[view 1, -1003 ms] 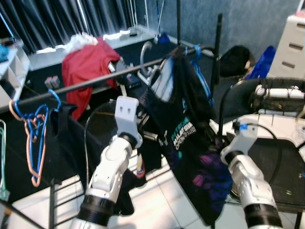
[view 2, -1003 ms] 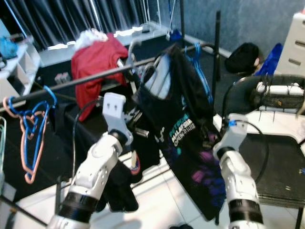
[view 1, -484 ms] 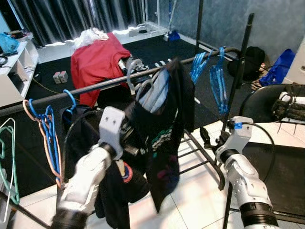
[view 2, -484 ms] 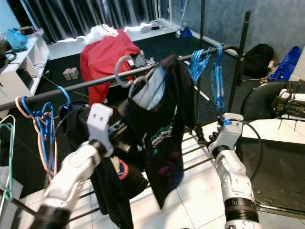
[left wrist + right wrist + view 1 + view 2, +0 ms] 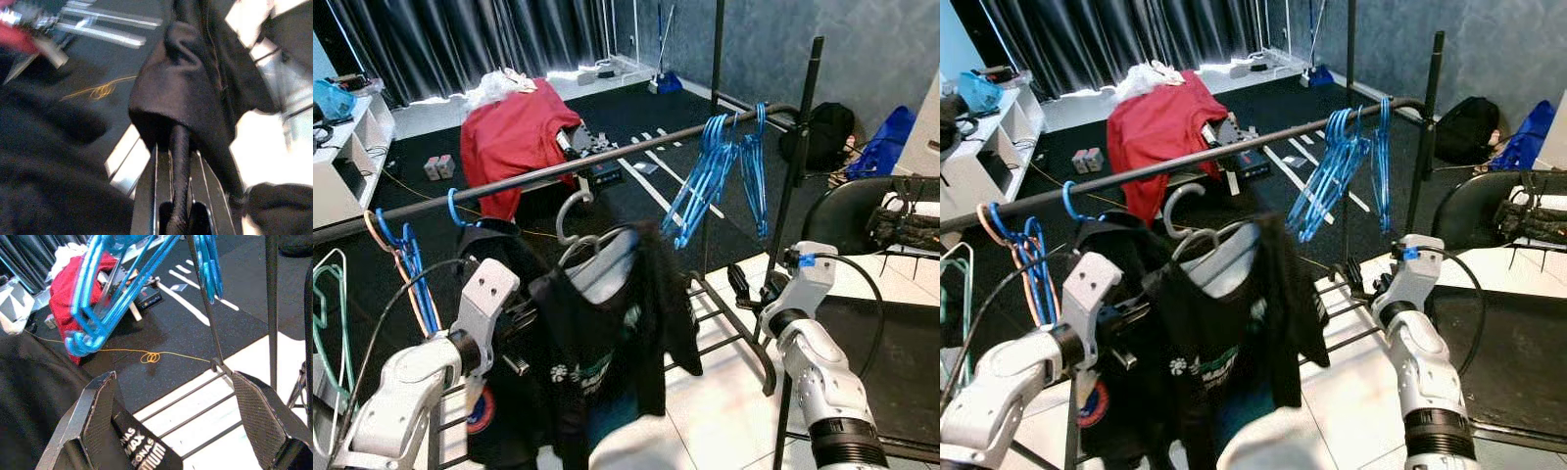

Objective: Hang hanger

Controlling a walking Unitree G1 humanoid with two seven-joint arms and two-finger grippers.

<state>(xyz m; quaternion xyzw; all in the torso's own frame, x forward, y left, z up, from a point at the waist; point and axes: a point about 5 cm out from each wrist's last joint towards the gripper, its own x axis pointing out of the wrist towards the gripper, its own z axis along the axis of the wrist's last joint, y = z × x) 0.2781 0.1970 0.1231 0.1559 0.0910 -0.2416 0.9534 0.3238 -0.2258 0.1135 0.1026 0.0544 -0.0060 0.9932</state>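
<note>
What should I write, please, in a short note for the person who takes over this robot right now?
Left pincer: shut on the black shirt, holding it up by the shoulder.
Right pincer: open, holding nothing, beside the rack.
The shirt sits on a grey hanger; its hook is below the rail, not on it.
Done: shirt on hanger and lifted to the rack.
Left: raise the hook over the rail between the blue hangers, then let go.

hanger [image 5: 1197, 233] with black shirt [image 5: 1224, 348] below rail [image 5: 1185, 164] | blue hangers [image 5: 1332, 171] on rail
</note>
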